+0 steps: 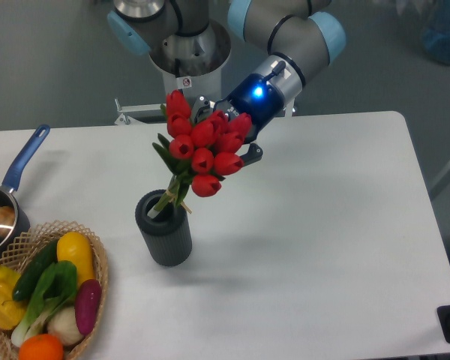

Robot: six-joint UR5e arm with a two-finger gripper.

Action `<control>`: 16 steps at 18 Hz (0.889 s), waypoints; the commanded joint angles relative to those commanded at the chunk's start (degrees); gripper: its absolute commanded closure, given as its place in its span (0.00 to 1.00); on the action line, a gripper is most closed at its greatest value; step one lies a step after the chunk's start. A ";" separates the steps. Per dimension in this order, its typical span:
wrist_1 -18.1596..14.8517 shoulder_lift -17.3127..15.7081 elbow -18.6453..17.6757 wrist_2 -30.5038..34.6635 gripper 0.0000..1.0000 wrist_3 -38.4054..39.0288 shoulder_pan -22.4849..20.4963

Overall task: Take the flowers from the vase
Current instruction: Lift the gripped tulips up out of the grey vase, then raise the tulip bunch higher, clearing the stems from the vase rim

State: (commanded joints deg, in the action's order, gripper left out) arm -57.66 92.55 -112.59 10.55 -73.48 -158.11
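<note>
The flowers [207, 144] are a bunch of red tulip buds with green leaves, tilted up and to the right. Their stems, tied with tan string, still reach down into the mouth of the vase [164, 231], a dark grey ribbed cylinder standing upright on the white table. My gripper [229, 136] comes in from the upper right behind the buds and is shut on the flowers; the buds hide most of its fingers. A blue light glows on the wrist.
A wicker basket [99, 264] of colourful vegetables sits at the front left corner. A blue-handled steel saucepan [7, 193] stands at the left edge. The arm's base [189, 67] rises behind the table's far edge.
</note>
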 joint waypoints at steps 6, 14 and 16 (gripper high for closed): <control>0.00 -1.14 -0.09 0.00 0.56 0.00 -1.76; 0.00 -1.93 0.00 -0.09 0.56 1.49 -2.90; 0.00 -2.11 0.00 -0.70 0.56 1.58 -3.43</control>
State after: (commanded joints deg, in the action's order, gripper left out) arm -57.66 90.44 -112.59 9.85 -71.90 -161.54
